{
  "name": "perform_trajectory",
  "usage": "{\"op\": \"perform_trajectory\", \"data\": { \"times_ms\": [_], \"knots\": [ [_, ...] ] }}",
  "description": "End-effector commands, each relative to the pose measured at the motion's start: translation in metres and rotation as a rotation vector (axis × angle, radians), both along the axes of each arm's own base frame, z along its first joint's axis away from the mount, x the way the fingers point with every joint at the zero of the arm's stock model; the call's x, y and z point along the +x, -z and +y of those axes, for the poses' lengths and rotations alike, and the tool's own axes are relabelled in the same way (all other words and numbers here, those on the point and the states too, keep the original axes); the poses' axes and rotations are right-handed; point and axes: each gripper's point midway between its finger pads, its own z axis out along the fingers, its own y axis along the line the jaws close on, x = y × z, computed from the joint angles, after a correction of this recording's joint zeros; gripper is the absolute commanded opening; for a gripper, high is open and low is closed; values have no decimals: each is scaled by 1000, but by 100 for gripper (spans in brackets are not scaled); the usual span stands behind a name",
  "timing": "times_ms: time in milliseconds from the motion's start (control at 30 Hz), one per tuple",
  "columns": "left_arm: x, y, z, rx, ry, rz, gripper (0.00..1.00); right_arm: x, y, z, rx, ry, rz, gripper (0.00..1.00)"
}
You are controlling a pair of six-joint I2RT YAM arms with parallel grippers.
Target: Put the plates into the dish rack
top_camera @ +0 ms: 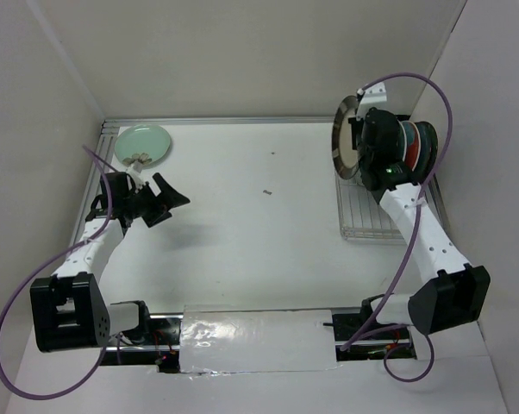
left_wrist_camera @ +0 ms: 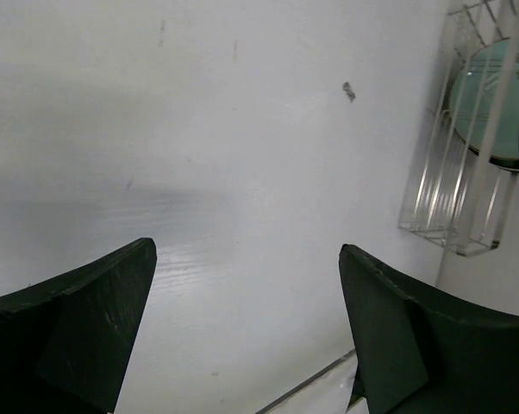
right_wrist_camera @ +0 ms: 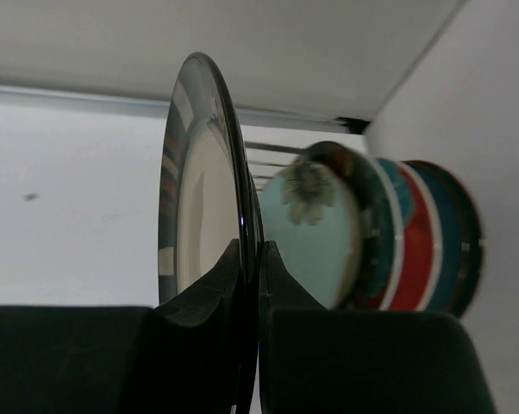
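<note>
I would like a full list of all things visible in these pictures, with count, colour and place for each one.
mint green plate: one, mint green, flat at the table's far left corner
striped-rim plate: one, cream with dark rim, held upright at the rack's left side
racked plates: several, count unclear; mint, teal, red-orange; standing in the rack
dish rack: one, silver wire, table's right side
table: one, white
left gripper: open, black, near the mint green plate
right gripper: black, shut on the striped-rim plate

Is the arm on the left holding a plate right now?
No, the left gripper is open and empty, and the mint green plate lies flat on the table beyond it.
</note>
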Motion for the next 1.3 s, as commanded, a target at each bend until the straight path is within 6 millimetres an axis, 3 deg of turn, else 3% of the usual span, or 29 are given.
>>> {"op": "perform_trajectory", "data": {
  "times_ms": [0, 133, 300, 367, 633, 833, 1100, 1200, 1233, 1267],
  "knots": [
    [-3, 14, 12, 76, -16, 30, 100, 2, -99, -43, -49, 160, -303, 0],
    [-2, 21, 12, 61, -11, 39, 100, 14, -98, -71, -57, 226, -316, 0],
    [2, 20, 19, 67, -25, 34, 100, 24, -89, -88, -68, 243, -302, 0],
    [2, 20, 19, 67, -25, 34, 100, 34, -71, -89, -75, 231, -268, 0],
    [1, 26, 19, 43, -24, 56, 100, 46, -33, -115, -62, 242, -217, 0],
    [4, 27, 22, 37, -39, 58, 100, 65, 14, -110, -26, 181, -133, 0],
    [9, 27, 25, 13, -69, 70, 100, 82, 50, -104, 22, 158, -72, 1],
    [13, 26, 25, -1, -82, 66, 100, 85, 50, -103, 30, 160, -73, 15],
    [14, 27, 26, 6, -90, 67, 100, 85, 49, -103, 30, 160, -69, 33],
    [15, 25, 26, 0, -96, 61, 100, 85, 49, -103, 30, 160, -69, 44]
  ]
}}
